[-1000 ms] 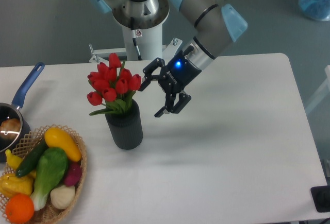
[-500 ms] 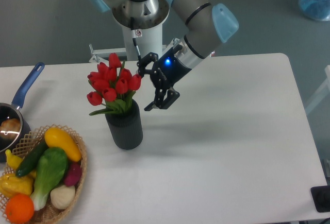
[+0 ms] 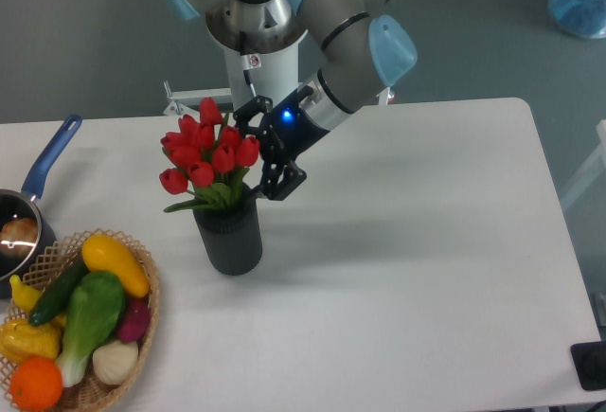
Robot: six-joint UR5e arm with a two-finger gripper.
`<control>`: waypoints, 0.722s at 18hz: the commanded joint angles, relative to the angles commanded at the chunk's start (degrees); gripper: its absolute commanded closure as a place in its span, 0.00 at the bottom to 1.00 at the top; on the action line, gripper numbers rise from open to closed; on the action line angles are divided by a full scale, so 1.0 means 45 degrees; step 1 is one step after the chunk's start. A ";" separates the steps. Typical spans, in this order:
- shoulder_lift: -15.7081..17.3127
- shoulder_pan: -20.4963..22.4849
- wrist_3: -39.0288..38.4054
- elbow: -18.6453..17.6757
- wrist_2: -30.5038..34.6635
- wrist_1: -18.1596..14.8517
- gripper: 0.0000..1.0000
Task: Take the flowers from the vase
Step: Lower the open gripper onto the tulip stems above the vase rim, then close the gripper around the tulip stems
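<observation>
At the far left edge a blue-handled saucepan [image 3: 28,206] sits half out of view, and just in front of it a wicker basket [image 3: 142,322] of vegetables fills the near left corner of the white bench [image 3: 426,270]. A little to the right stands the vase [image 3: 230,234], dark and ribbed, upright on the bench, near the basket but apart from it. The flowers [image 3: 206,158] are in it, red heads bunched above the rim and green leaves spilling over the left side.

Right beside the blooms hangs the tool [image 3: 256,152], black with a blue light glowing on its wrist, fingers spread wide and gripping nothing. One fingertip is up at the level of the top right bloom, the other down by the vase rim; whether either touches the flowers I cannot tell.

Right of the vase the bench runs bare to its rounded far corner, with a dark object [image 3: 591,367] at the near right edge.
</observation>
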 joint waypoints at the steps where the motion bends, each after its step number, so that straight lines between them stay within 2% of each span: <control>1: -0.0019 -0.0097 0.0000 0.0019 -0.0039 0.0019 0.00; 4: 0.0000 -0.0196 -0.0039 0.0039 -0.0487 0.0020 0.00; 13: -0.0137 -0.0313 0.0000 0.0039 -0.0645 0.0137 0.00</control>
